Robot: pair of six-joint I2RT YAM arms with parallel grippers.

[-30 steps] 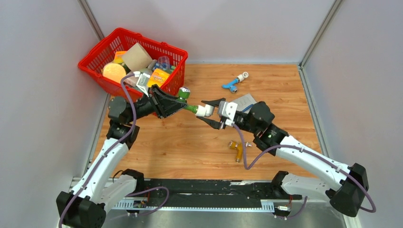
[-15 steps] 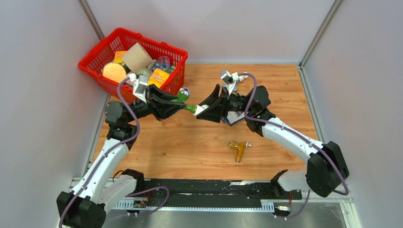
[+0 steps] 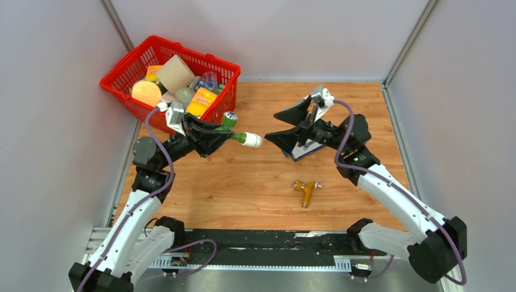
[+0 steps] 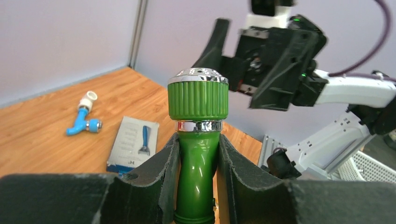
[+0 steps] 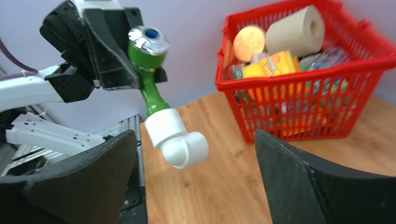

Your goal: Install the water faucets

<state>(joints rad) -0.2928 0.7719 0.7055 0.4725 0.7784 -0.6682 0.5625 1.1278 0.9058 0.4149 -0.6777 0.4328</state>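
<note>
My left gripper (image 3: 228,135) (image 4: 198,140) is shut on the body of the green water faucet (image 3: 232,123) (image 4: 198,98) (image 5: 148,88) and holds it in the air in front of the basket. A white elbow fitting (image 3: 254,140) (image 5: 180,137) sits on the faucet's far end. My right gripper (image 3: 274,128) (image 5: 194,133) stands wide open, facing the elbow from the right with a gap; it holds nothing. The orange-yellow faucet (image 3: 306,190) lies on the table nearer the bases. The blue faucet (image 4: 83,122) lies at the back, joined to another white fitting (image 4: 88,99).
A red basket (image 3: 118,82) (image 5: 303,107) full of household items stands at the back left. A flat grey razor packet (image 4: 133,144) (image 3: 298,155) lies under my right gripper. Grey walls enclose the wooden table on three sides.
My right gripper let go of the white elbow, opened wide and drew back to the right. The left gripper kept the green faucet, now with the elbow left on its end.
</note>
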